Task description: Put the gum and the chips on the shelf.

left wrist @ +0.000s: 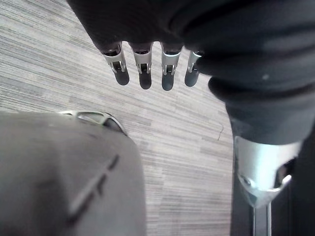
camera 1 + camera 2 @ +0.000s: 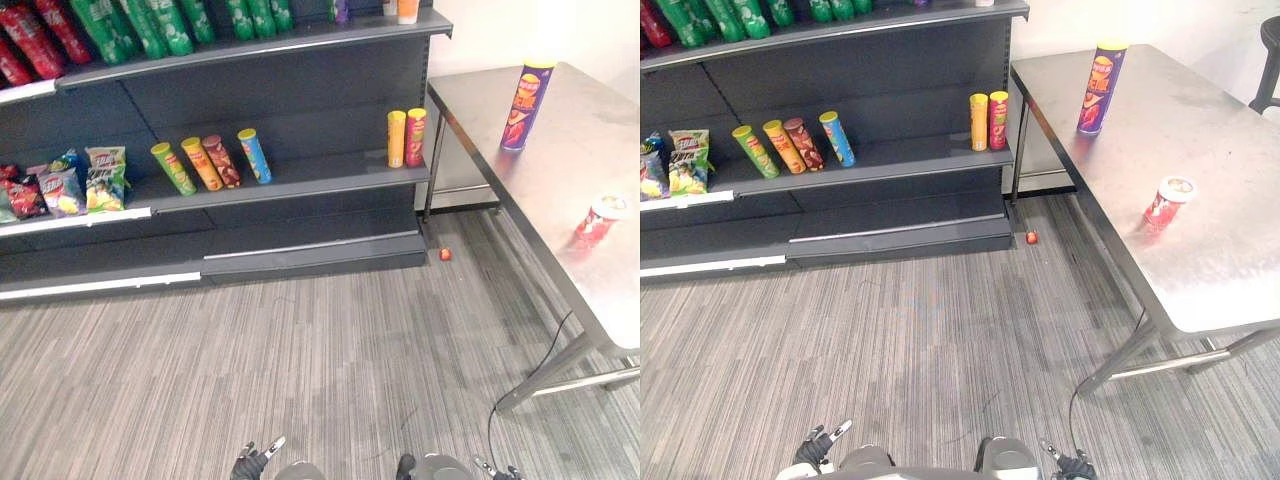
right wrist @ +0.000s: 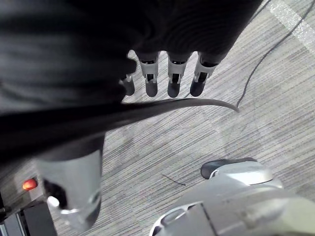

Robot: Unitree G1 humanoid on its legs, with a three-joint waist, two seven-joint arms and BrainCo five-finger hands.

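1. Cut off by the near edge of the eye views, the left hand (image 2: 254, 462) and the right hand (image 2: 1073, 464) barely show there; the shelf (image 2: 320, 172) runs out of frame at left.
2. Both hands hang low over the striped floor (image 2: 940, 340), fingers (image 1: 143, 73) straight, slightly apart and holding nothing.
3. The purple chips can (image 2: 1100, 88) stands upright, far on the steel table (image 2: 1210, 280) at right; the red gum tub (image 2: 1167, 203) stands nearer, well apart.
4. A small orange object (image 2: 1031, 238) on the floor by the shelf's right end is too small to identify.
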